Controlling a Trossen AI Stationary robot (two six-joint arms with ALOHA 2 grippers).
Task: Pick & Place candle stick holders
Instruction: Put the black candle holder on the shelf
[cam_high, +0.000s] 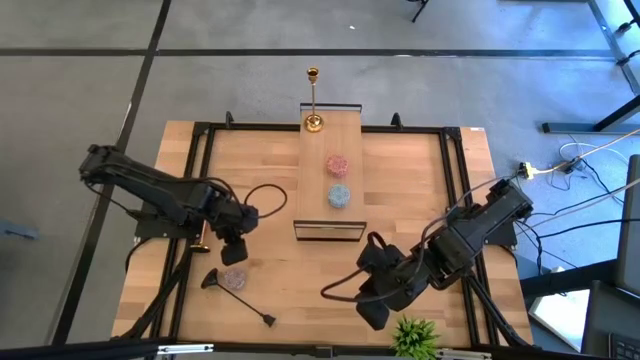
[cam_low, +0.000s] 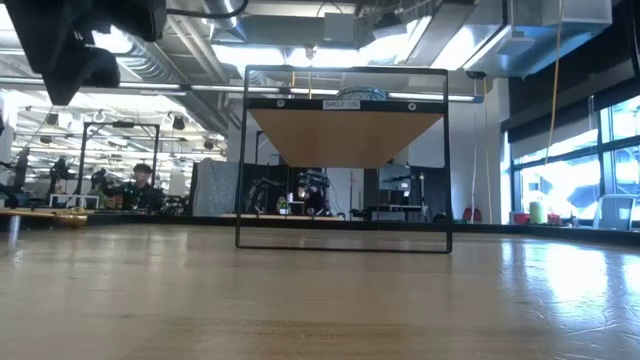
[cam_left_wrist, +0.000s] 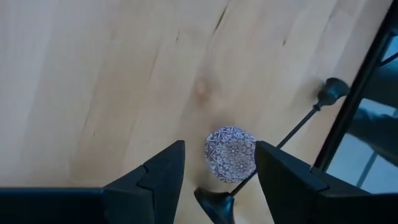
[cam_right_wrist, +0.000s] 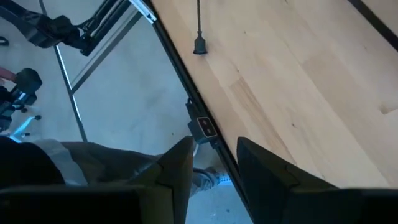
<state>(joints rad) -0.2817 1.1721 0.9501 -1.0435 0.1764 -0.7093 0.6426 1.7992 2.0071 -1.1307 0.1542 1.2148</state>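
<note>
A gold candlestick stands upright on its round base at the far end of the shelf top. A black candlestick lies on its side on the table near the front left. Its flared base is beside a small cut-glass round holder, and its top cup points away. My left gripper is open and hovers well above the glass holder, touching nothing. A gold piece lies on the table, mostly hidden under my left arm. My right gripper is open and empty near the table's front edge.
A pink and a blue round holder sit on the shelf top. The shelf's black frame stands mid-table. A green plant is at the front right edge. A black rail runs along the table's near edge. Bare wood lies between the arms.
</note>
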